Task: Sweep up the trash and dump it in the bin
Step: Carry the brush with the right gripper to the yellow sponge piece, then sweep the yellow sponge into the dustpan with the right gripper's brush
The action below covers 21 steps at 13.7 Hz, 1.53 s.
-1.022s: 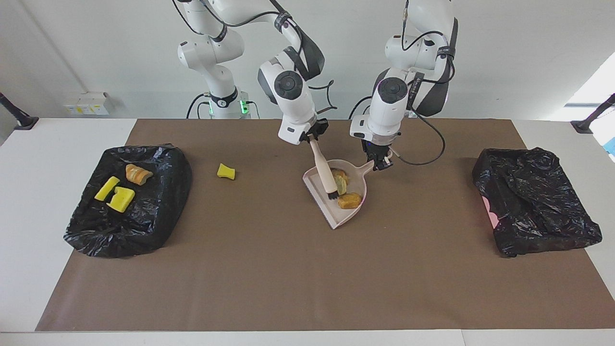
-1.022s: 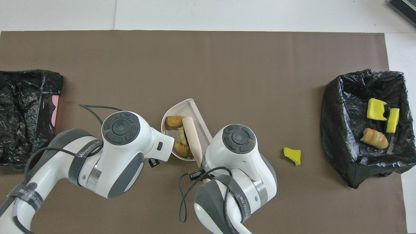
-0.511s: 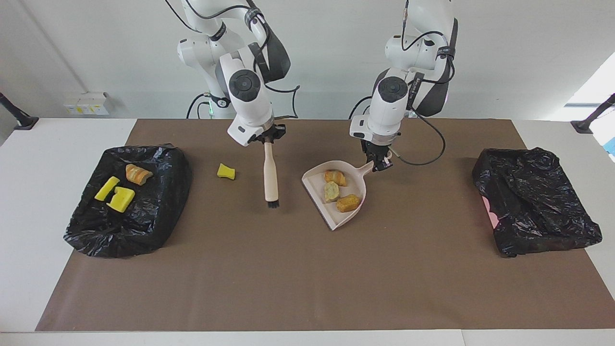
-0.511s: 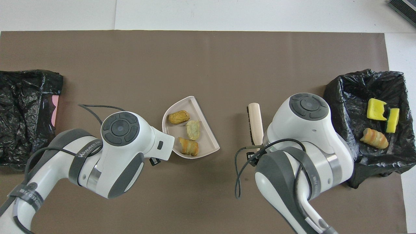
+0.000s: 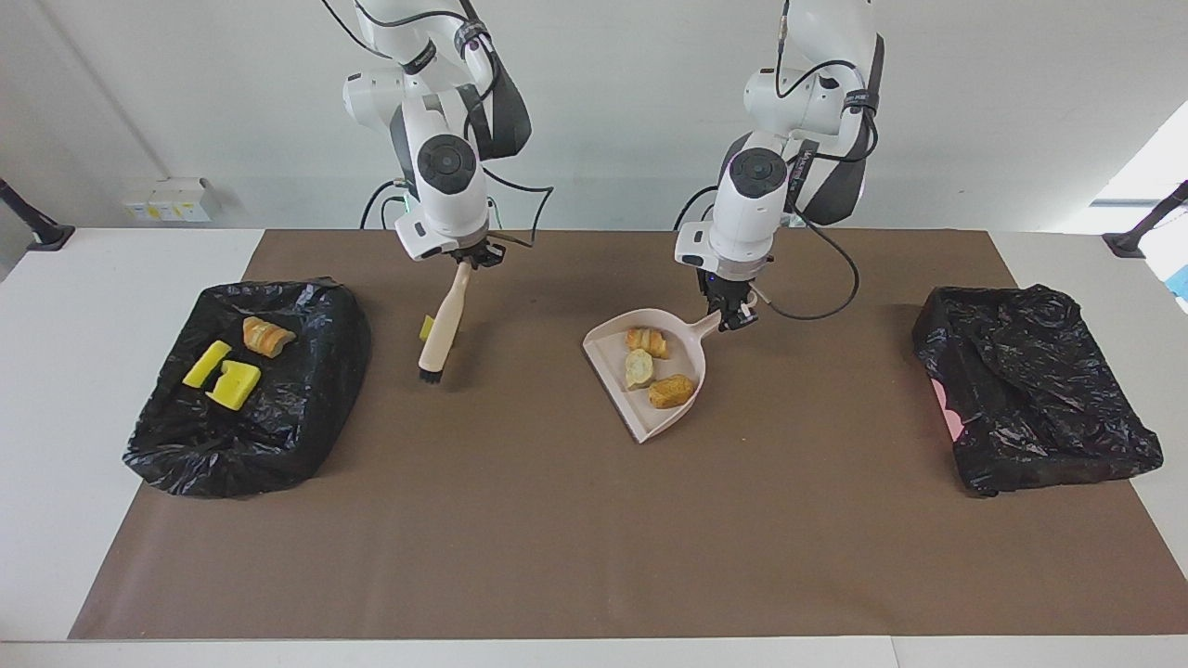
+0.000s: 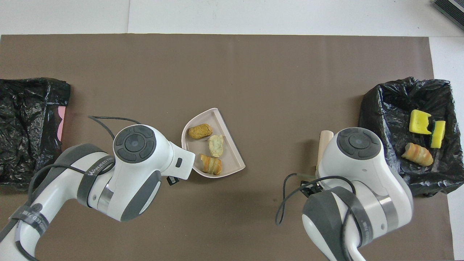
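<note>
My left gripper (image 5: 733, 315) is shut on the handle of the pale pink dustpan (image 5: 650, 417), which lies mid-table and holds three bread-like trash pieces (image 5: 650, 366); they also show in the overhead view (image 6: 216, 145). My right gripper (image 5: 464, 263) is shut on the beige brush (image 5: 441, 320), which hangs tilted with its black bristles (image 5: 429, 376) near the mat. A loose yellow chunk (image 5: 425, 327) lies right beside the brush, partly hidden by it and covered by the arm in the overhead view. The black-lined bin (image 5: 278, 436) at the right arm's end holds two yellow chunks and one bread piece.
A second black bag (image 5: 1030, 399) with a bit of pink showing lies at the left arm's end of the table. A brown mat (image 5: 594, 538) covers the table. Both arm bodies hide their grippers in the overhead view.
My right gripper carried the brush out of the dustpan toward the right arm's end, to the loose yellow chunk. The left gripper and dustpan stayed nearly still.
</note>
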### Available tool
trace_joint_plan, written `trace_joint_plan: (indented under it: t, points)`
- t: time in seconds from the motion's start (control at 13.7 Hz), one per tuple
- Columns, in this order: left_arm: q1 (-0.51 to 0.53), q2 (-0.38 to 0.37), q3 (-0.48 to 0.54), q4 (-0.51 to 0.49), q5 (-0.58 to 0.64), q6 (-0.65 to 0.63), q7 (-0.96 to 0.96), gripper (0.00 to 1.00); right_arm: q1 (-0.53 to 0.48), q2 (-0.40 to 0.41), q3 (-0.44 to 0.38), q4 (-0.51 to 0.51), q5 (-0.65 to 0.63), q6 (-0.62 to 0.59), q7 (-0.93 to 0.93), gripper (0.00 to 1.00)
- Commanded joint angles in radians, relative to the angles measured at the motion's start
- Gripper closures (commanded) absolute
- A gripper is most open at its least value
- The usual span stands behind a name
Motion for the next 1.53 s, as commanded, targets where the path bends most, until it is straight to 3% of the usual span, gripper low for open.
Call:
trace_joint_plan:
  t: [0.0,0.22,0.51,0.8,0.95,1.24,1.46]
  points:
    - [-0.017,-0.012,0.012,-0.017,0.009,0.022,0.005,1.00,-0.011,-0.205,0.020,-0.222,-0.020,0.053,0.049,1.00]
    - [-0.017,-0.012,0.012,-0.017,0.009,0.022,0.005,1.00,-0.004,-0.339,0.020,-0.376,-0.020,0.083,0.050,1.00]
    - [-0.017,-0.012,0.012,-0.017,0.009,0.022,0.003,1.00,-0.004,-0.347,0.022,-0.476,0.005,0.191,0.056,1.00]
    - [-0.017,-0.012,0.012,-0.017,0.009,0.023,0.001,1.00,0.004,-0.166,0.022,-0.423,0.031,0.369,0.021,1.00]
    - [-0.017,-0.012,0.012,-0.017,0.009,0.023,0.001,1.00,0.021,-0.054,0.023,-0.304,0.032,0.385,-0.012,1.00]
    - [-0.017,-0.028,0.010,-0.050,0.009,0.029,0.005,1.00,0.116,0.070,0.023,-0.147,0.123,0.388,-0.084,1.00]
    - [-0.019,-0.051,0.010,-0.107,0.009,0.095,0.005,1.00,0.203,0.249,0.025,0.043,0.129,0.382,-0.091,1.00]
